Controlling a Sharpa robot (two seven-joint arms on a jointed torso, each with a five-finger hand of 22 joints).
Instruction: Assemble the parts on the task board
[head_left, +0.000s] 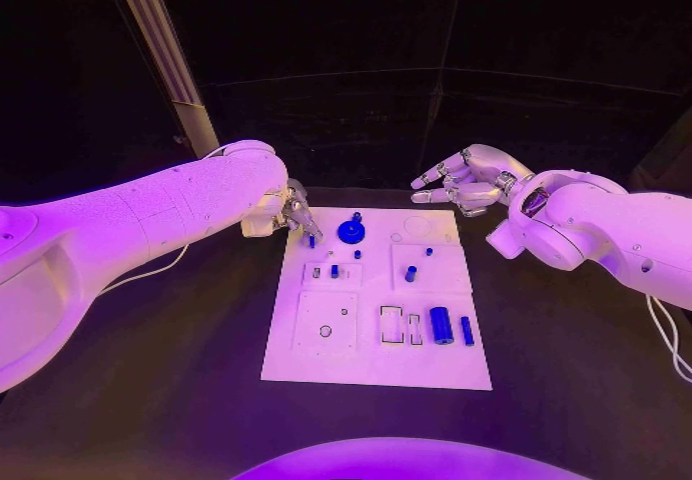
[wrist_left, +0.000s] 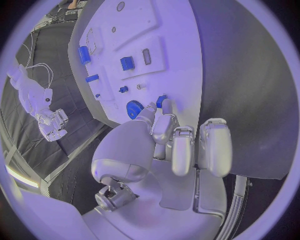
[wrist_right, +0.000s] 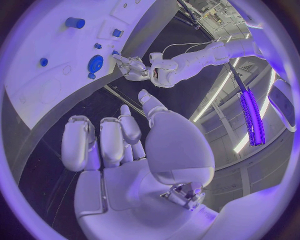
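The white task board (head_left: 378, 345) lies in the middle of the black table. On it are a round blue disc (head_left: 351, 232), several small blue pegs such as one near the middle (head_left: 410, 273), and two blue cylinders (head_left: 441, 326) at the near right. My left hand (head_left: 296, 215) hovers over the board's far left corner and pinches a small blue part (head_left: 310, 240) between thumb and finger; in the left wrist view that small blue part (wrist_left: 161, 101) sits at the fingertips (wrist_left: 164, 120), beside the disc (wrist_left: 133, 108). My right hand (head_left: 462, 180) hangs beyond the board's far right corner, fingers apart, holding nothing.
A slanted metal post (head_left: 173, 70) stands behind the left arm. Cables trail on the table at the left (head_left: 159, 265) and at the right edge (head_left: 666, 340). Empty recesses (head_left: 392, 324) mark the board's near half. Bare table surrounds the board.
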